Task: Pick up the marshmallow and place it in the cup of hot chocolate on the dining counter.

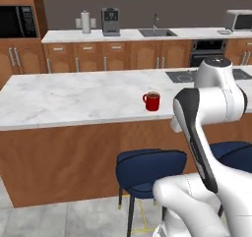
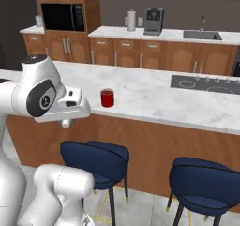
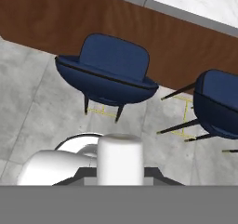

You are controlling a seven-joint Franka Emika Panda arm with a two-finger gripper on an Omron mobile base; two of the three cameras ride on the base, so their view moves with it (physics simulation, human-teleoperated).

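The fingers are clenched on the marshmallow [image 3: 119, 159], held between them. The cup of hot chocolate [image 1: 152, 101] waits well ahead of the fingers, so carrying and dropping remain.

Red cup of hot chocolate [image 2: 107, 98] stands on the marble worktop [image 2: 154, 98], two blue stools [image 2: 96, 159] tucked below its edge.

Even, diffuse rendered lighting, moderately bright; no glare; shadows soft and faint; slight overall softness, no edge distortion noted.
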